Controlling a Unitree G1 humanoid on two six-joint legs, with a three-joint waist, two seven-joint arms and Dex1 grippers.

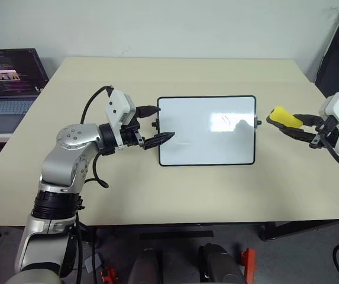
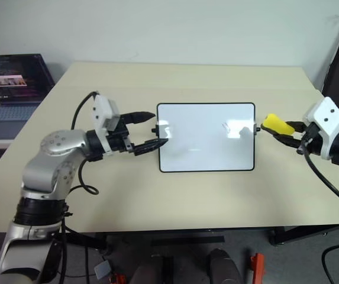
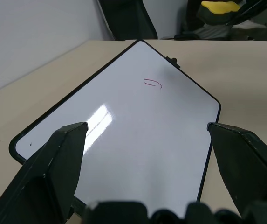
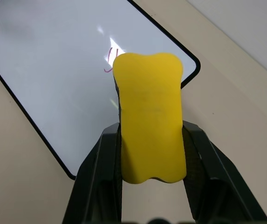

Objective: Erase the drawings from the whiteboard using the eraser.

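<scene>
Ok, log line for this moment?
right gripper: shut on eraser, beside whiteboard | left gripper: open at board edge | drawings: remain

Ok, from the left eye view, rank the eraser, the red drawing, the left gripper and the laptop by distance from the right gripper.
1. Eraser: clamped in the right gripper.
2. Drawing: on the whiteboard's right part.
3. Left gripper: at the board's left edge.
4. Laptop: far left, off the table.

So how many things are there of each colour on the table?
White: 1, the whiteboard
Red: 1, the drawing
Yellow: 1, the eraser, held well above the table in the right tool
Total: 3
</scene>
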